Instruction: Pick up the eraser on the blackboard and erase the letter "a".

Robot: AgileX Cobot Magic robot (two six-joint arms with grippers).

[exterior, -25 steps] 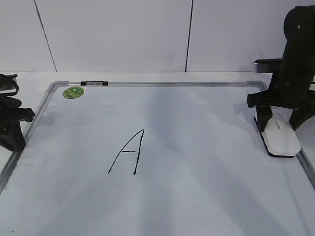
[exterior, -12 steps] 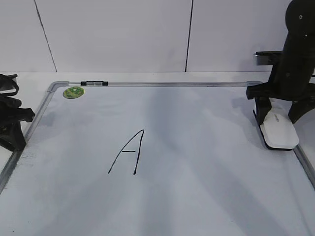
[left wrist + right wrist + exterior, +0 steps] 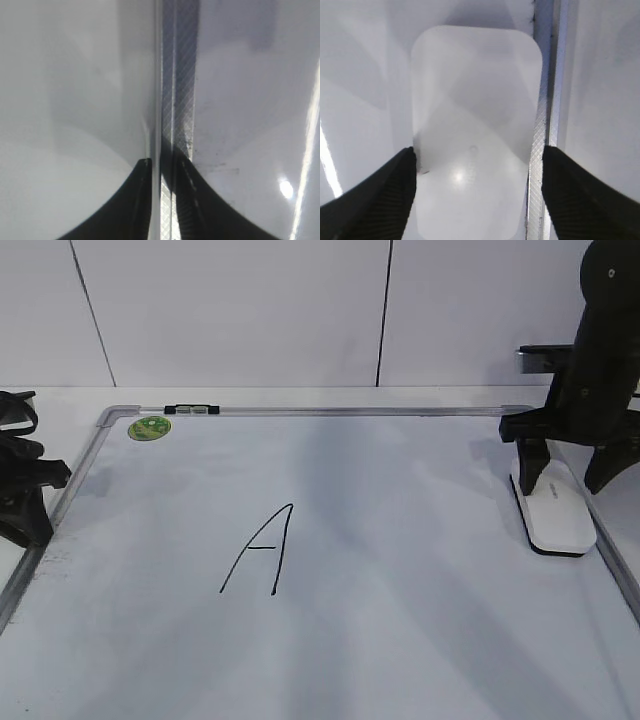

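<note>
White plastic marks the eraser (image 3: 553, 512), which lies flat on the blackboard (image 3: 400, 570) close to its right frame rail, in the far right part of the surface. In the right wrist view the eraser (image 3: 476, 130) sits with its right long side just beside the silver-grey rail (image 3: 547, 115), only a thin strip of board between them. The right gripper (image 3: 572, 468) stands over it with its fingers (image 3: 380, 195) spread wide, one at each long side of the eraser; the left one appears to touch the eraser's edge, while the right one is over the rail with a small gap to the eraser. A capital letter "A" (image 3: 262, 550) in black marker stands left of the board's middle, with wide bare board between it and the eraser and more bare surface toward the near edge. The green round sticker (image 3: 150, 427) sits in the far left corner beside a small black clip (image 3: 191, 410) on the top rail. The left gripper (image 3: 22, 485) rests off the board's left edge; its wrist view shows the two dark fingers (image 3: 125, 210) drawn close, a narrow slit between them, straddling the left frame rail (image 3: 175, 90).
</note>
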